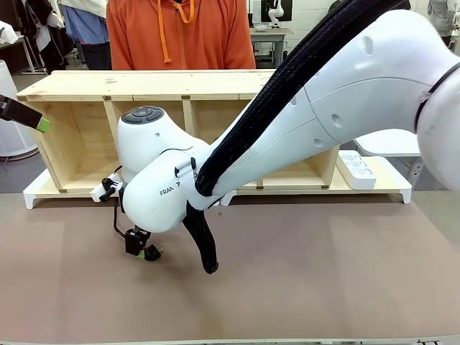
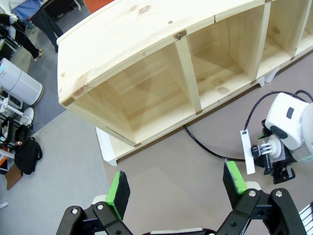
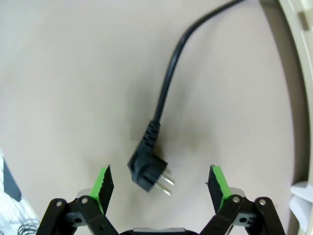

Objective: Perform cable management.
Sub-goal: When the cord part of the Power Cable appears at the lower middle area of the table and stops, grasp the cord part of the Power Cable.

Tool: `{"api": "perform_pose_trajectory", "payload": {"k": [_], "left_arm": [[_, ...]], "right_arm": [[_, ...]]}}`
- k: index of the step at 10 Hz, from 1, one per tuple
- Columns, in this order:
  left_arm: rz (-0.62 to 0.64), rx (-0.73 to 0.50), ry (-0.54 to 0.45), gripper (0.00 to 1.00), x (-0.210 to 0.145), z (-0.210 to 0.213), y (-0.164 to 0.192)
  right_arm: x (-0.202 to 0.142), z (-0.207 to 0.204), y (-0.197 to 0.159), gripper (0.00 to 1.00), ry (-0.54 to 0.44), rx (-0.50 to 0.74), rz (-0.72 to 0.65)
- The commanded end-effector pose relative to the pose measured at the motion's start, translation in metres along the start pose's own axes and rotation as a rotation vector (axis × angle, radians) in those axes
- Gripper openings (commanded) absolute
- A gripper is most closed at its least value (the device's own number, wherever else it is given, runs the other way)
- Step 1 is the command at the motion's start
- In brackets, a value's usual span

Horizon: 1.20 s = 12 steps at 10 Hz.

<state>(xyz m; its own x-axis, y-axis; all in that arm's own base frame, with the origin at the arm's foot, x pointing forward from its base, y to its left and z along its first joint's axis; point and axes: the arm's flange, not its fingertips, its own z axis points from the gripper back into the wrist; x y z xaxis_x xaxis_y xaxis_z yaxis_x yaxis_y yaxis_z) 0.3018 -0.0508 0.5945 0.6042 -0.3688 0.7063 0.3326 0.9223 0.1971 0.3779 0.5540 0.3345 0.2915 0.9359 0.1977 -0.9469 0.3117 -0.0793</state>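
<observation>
From the front, the right arm reaches from the right side across the brown worktop (image 1: pixel 323 273) to its left half. The right gripper (image 1: pixel 147 251) hangs low, just above the surface and nearer than the wooden shelf unit (image 1: pixel 144 85). Its wrist hides most of what is beneath it. The white power strip (image 1: pixel 357 170) sits well apart, at the right end of the shelf's base, and nothing is seen plugged into it. A person in an orange top (image 1: pixel 180 36) stands behind the shelf, hands out of sight.

In the left wrist view, the left gripper (image 2: pixel 176 188) hovers high in front of the shelf's left end with its fingers (image 2: pixel 117 193) wide apart and empty. The cable (image 2: pixel 205 147) comes out from under the shelf's front edge and runs loose over the worktop toward the right arm's wrist.

In the right wrist view, the right gripper's fingers (image 3: pixel 218 183) are spread fully, holding nothing. The plug (image 3: pixel 146 171) lies flat on the worktop between them, its two pins pointing to one side, with neither pad touching it. The cord curves away from it to the top of the picture.

By my reading the task is barely begun. The right gripper is lined up over the plug, but no grasp is made and the cable is neither lifted, routed nor tidied. Closing on the plug and all the handling after it remain to be done.
</observation>
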Motion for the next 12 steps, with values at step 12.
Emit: {"api": "perform_pose_trajectory", "payload": {"k": [12], "left_arm": [[0.001, 0.001, -0.006, 1.0, 0.001, -0.001, 0.0]], "right_arm": [[0.024, -0.035, -0.003, 0.66, -0.01, 0.063, 0.025]]}}
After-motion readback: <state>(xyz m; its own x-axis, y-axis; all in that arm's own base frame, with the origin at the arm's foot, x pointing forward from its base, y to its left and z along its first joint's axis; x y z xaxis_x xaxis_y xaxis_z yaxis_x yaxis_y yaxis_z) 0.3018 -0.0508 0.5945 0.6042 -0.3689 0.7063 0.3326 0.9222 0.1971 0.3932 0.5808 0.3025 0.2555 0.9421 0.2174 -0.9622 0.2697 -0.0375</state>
